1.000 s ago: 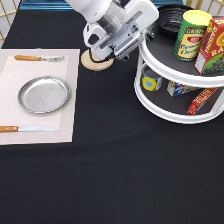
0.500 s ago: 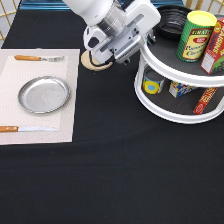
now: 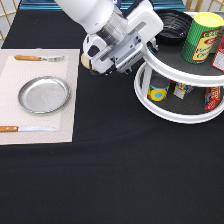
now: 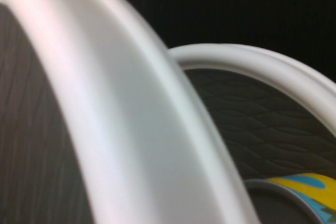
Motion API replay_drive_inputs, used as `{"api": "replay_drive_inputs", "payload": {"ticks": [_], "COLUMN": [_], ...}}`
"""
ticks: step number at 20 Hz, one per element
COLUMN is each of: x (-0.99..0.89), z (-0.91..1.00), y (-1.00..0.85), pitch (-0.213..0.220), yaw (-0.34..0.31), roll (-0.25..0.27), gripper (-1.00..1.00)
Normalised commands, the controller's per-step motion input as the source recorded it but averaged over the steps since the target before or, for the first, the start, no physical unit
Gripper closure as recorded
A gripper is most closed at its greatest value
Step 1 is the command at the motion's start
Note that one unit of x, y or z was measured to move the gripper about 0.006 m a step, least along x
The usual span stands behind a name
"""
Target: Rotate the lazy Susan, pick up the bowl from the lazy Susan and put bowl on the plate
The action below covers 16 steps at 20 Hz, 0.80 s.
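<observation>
Black bowl (image 3: 175, 24) on lazy Susan (image 3: 172, 60) top tier, far edge.
Gripper (image 3: 152, 45) at Susan's near-left rim (finger state: can't tell); plate (image 3: 44, 94) well left of Susan, on mat.

Over the last second the gripper (image 3: 152, 36) has travelled toward about six o'clock in the exterior view, staying near the upper rim of the lazy Susan (image 3: 172, 75), close to the bowl (image 3: 172, 24). The arm's white body now hides more of the wooden coaster (image 3: 84, 61), which showed more fully before. The wrist view is filled by the white rims, so the hand seems, as far as can be judged, very near them.
</observation>
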Motion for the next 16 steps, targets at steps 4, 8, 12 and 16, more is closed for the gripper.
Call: {"api": "replay_drive_inputs", "payload": {"ticks": [4,8,12,16], "x": [-0.04,-0.65,-0.96,-1.00], "z": [0.67,1.00,0.92,0.50], "y": [-0.01,0.11,0.17,0.17], "pitch": [-0.067,-0.103,-0.086,-0.016], "yaw": [0.006,0.000,0.000,0.000], "roll": [-0.027,-0.128,-0.142,-0.150], "gripper": [-1.00,-1.00,-1.00,-1.00]}}
